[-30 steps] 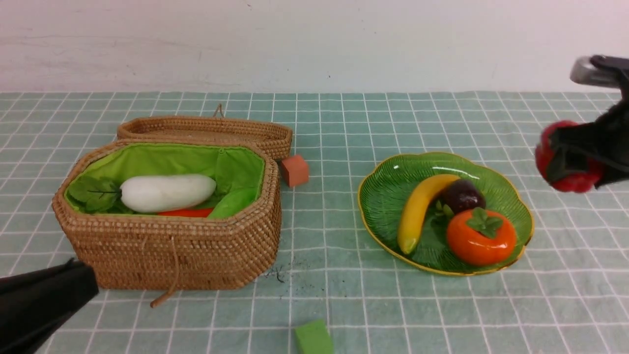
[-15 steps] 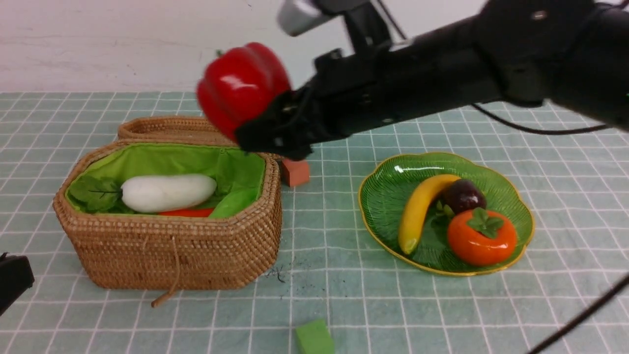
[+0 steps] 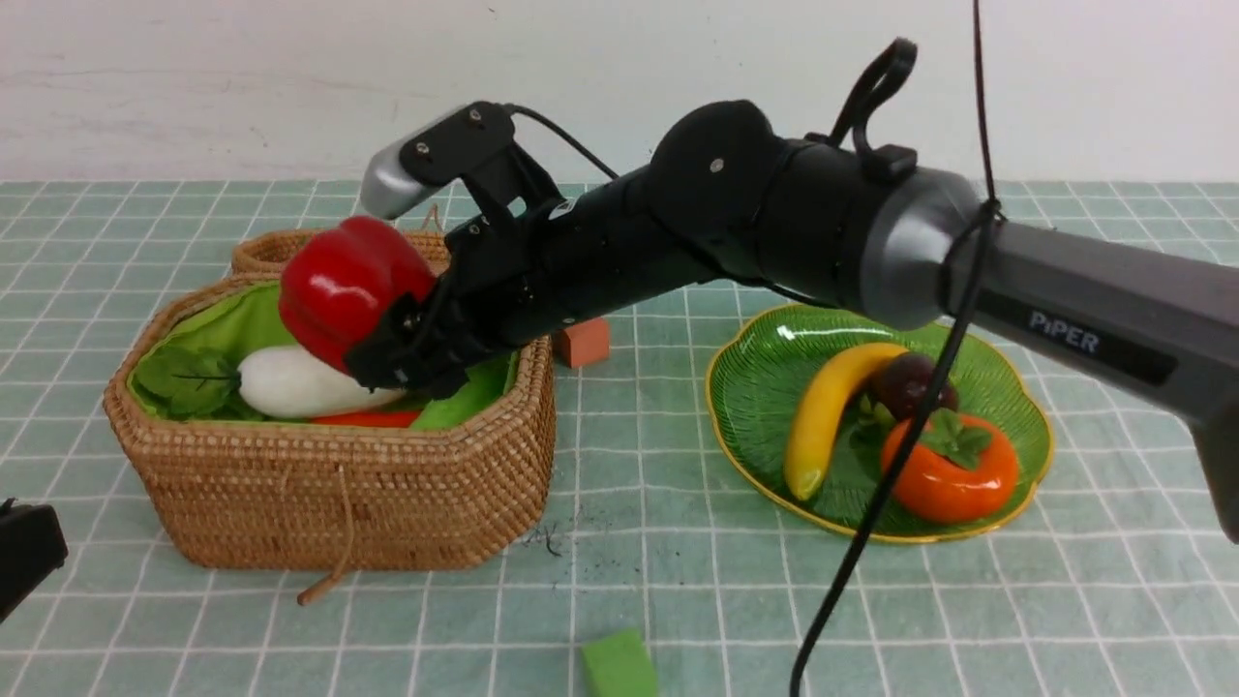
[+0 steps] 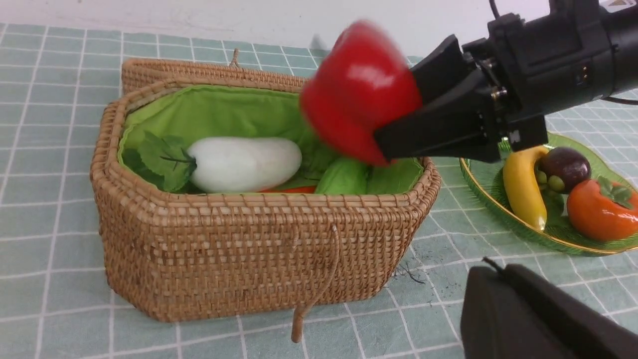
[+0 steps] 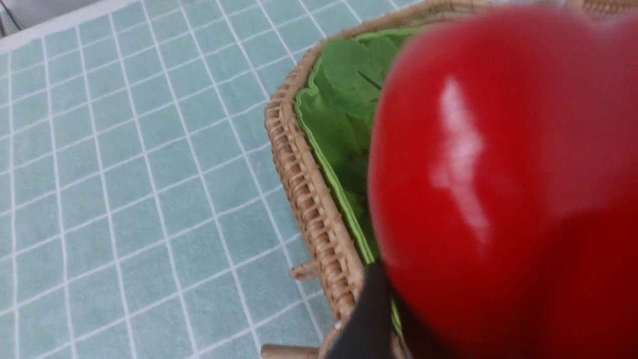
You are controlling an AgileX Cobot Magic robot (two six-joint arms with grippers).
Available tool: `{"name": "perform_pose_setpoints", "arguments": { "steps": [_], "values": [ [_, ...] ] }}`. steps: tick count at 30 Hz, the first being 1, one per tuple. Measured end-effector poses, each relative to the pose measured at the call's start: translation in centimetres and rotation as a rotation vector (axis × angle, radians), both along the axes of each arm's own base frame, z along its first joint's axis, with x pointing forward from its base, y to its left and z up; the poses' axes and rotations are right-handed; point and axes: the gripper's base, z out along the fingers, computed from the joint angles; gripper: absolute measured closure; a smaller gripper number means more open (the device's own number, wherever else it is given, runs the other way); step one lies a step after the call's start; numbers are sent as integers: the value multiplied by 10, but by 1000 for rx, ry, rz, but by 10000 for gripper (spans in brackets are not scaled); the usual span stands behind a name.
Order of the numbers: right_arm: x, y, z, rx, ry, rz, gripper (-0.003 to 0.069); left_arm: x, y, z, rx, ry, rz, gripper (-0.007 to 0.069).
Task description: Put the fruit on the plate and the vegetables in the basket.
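Lowered since half a second ago, right claw (image 3: 387, 334) releases glossy red bell pepper (image 3: 350, 287) above woven wicker basket (image 3: 329, 484); smooth, light, slippery: grip its widest middle.

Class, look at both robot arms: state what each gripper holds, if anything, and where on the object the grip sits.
The right gripper is releasing the shiny red bell pepper, opening from its sides. The left gripper holds nothing visible.

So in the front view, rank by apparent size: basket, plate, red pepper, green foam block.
1. basket
2. plate, slightly smaller
3. red pepper, being released by the right end effector
4. green foam block, cut off by the frame edge, so unsure
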Motion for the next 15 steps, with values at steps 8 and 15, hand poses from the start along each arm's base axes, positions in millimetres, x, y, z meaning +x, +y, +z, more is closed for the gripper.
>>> {"name": "perform_pose_setpoints", "arguments": {
  "steps": [8, 15],
  "values": [
    [-35, -37, 69, -149, -44, -3, 56, 0, -3, 7, -36, -71, -33, 637],
    [-95, -109, 142, -363, 5, -167, 379, -5, -4, 17, -92, -175, -70, 637]
  ]
}}
